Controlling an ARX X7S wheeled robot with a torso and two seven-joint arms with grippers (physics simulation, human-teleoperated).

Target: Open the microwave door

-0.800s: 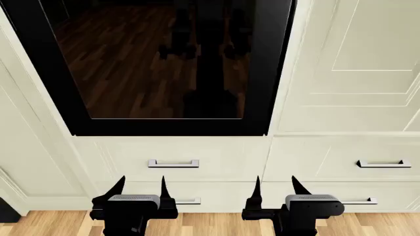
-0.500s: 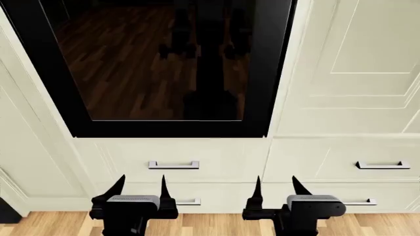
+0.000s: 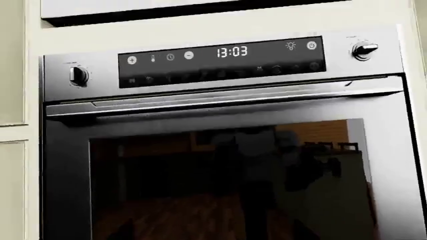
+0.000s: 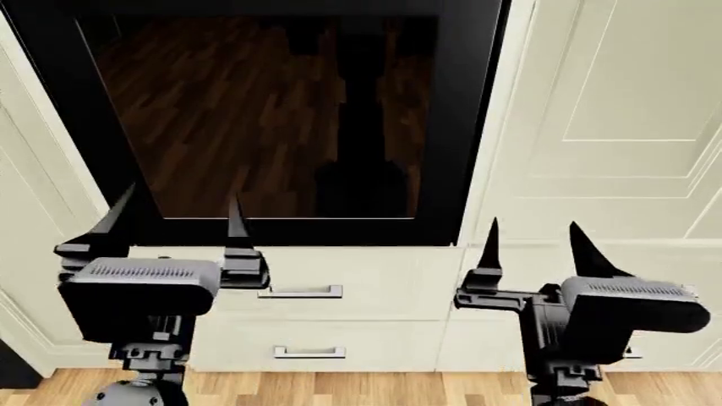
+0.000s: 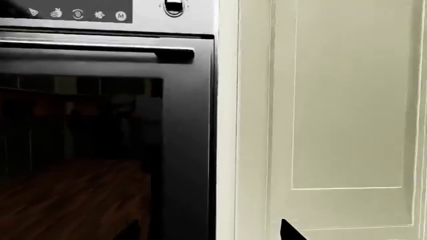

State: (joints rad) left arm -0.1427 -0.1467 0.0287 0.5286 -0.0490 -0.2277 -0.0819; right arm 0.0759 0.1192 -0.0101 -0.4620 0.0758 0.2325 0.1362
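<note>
Both arms have come up since 0.8 s ago, left gripper (image 4: 172,222) and right gripper (image 4: 535,244) spread wide and empty before the built-in microwave door (image 4: 270,118), shut, its handle bar (image 3: 220,97) untouched, so I'm only on approach; cream cabinets (image 4: 615,110), drawers (image 4: 338,292), wood floor (image 4: 373,389).

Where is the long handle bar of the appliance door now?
In the left wrist view the handle bar runs across the door's top, just below the control panel and above the dark glass window.
</note>
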